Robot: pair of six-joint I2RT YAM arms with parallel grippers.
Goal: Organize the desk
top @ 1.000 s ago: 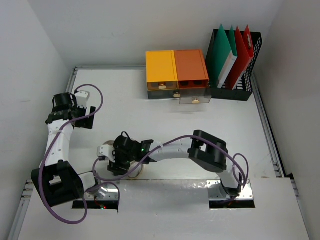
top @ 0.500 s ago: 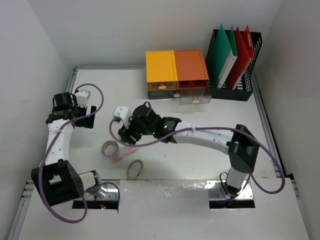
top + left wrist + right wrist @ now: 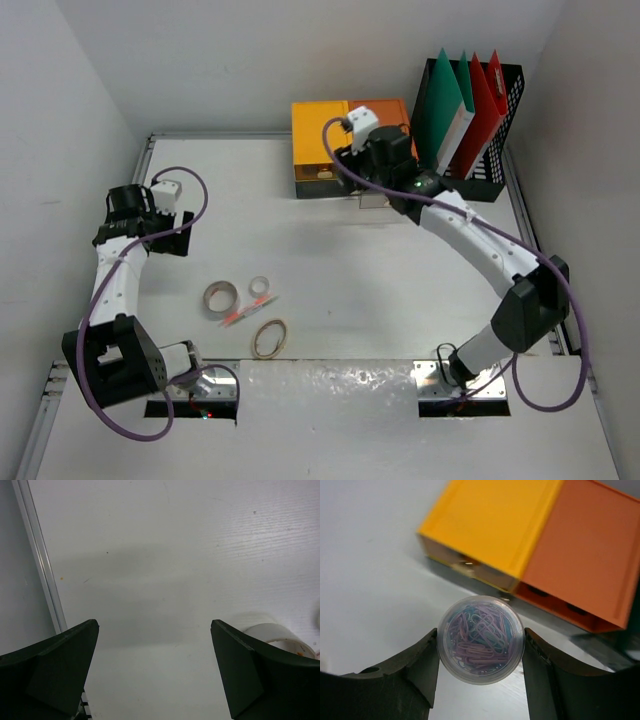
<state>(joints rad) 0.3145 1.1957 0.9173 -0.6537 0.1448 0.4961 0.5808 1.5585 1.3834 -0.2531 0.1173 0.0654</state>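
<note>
1. Jaws of the right gripper point(image 3: 480, 645) clamp a round clear plastic tub of coloured paper clips point(image 3: 480, 630); those of the left gripper point(image 3: 155, 645) stand wide apart, with nothing between them.
2. The right arm stretches to the far edge of the flat white desk point(image 3: 400, 290), which spreads under both arms. Its tub hangs by the yellow plastic drawer box point(image 3: 490, 525) and the orange plastic drawer box point(image 3: 585, 555).
3. The left arm bends beside the left edge.
4. A second ago the right arm was stretched across the near part of the desk; the left arm has not moved.
</note>
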